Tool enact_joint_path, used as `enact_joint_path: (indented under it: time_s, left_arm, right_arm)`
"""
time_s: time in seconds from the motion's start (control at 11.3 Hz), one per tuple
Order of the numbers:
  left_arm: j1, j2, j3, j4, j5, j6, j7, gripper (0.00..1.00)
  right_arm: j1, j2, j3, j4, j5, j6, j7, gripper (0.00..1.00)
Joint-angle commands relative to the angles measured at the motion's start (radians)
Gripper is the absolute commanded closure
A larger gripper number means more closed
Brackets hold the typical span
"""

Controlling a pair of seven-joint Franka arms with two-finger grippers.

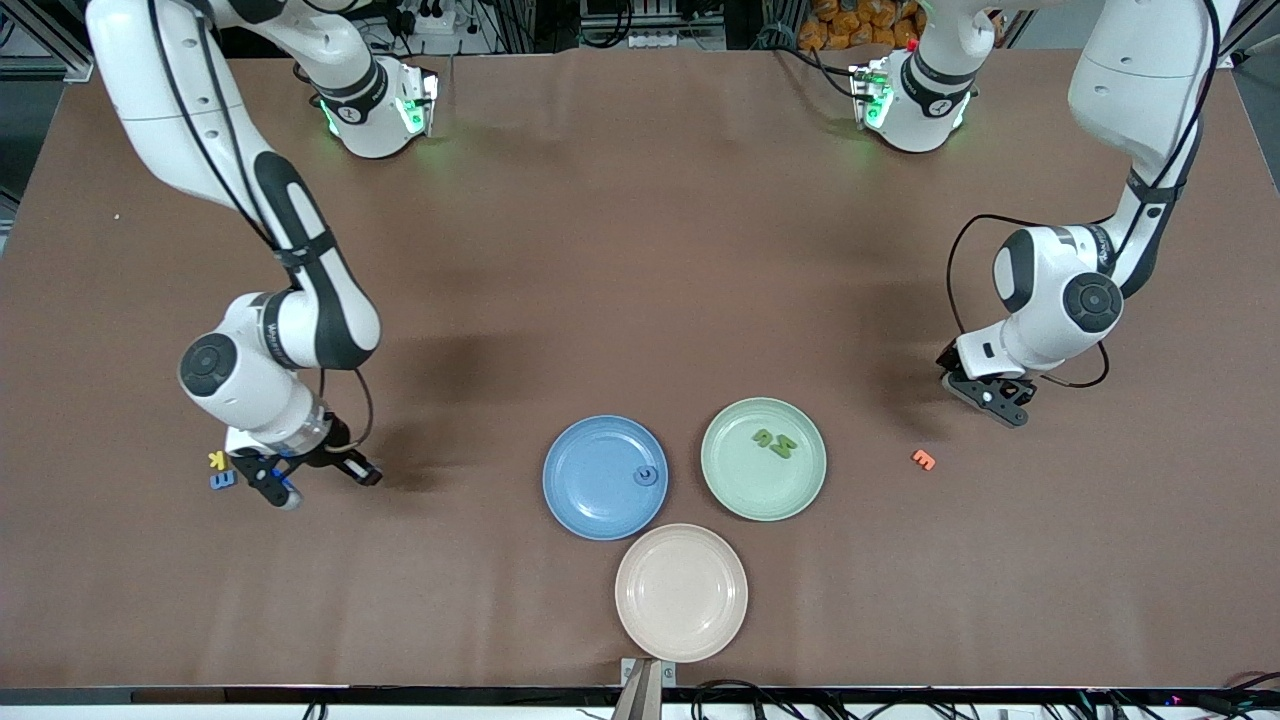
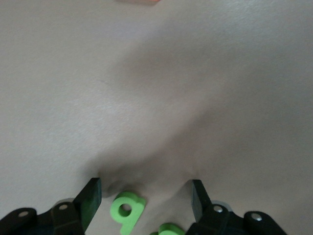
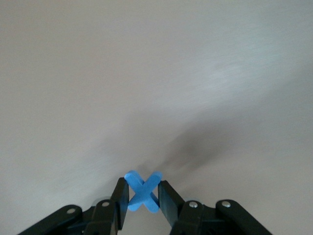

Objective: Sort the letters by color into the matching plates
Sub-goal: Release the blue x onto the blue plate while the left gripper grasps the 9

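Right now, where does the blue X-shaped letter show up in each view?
Front view: the blue X sits in the right gripper, over the right arm's end of the table.
Right wrist view: centred low, pinched between the gripper's two fingers.
Left wrist view: not in it.
Shared landmark: the right gripper's black fingers.

I'm seeing a second green piece (image 2: 170, 229) getting cut off at the left wrist view's edge, an orange-red scrap (image 2: 139, 1) likewise, and the plated letters' (image 1: 774, 442) shapes staying too small to read.
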Motion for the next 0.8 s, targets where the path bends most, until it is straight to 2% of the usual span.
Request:
enact_joint_path:
  time_s: [0.0,0.09,0.18,0.36,0.71]
  left_arm:
    - [0.010,-0.057,0.014,-0.043,0.024,0.005,0.014,0.18]
    - [0.020,-0.057,0.014,-0.044,0.024,0.005,0.015,0.19]
    - [0.020,-0.055,0.014,-0.044,0.024,0.005,0.018,0.25]
    - [0.020,-0.054,0.014,-0.044,0.024,0.005,0.020,0.27]
    - [0.020,-0.045,0.014,-0.044,0.024,0.007,0.018,0.33]
  right_arm:
    - [0.076,0.013,0.032,0.096,0.010,-0.019,0.054,0.95]
    - [0.099,0.017,0.049,0.122,0.010,-0.019,0.077,0.95]
    - [0.125,0.018,0.064,0.136,0.009,-0.019,0.094,0.94]
    - [0.185,0.022,0.078,0.175,0.009,-0.018,0.122,0.94]
    - [0.297,0.119,0.102,0.324,0.005,-0.009,0.175,0.94]
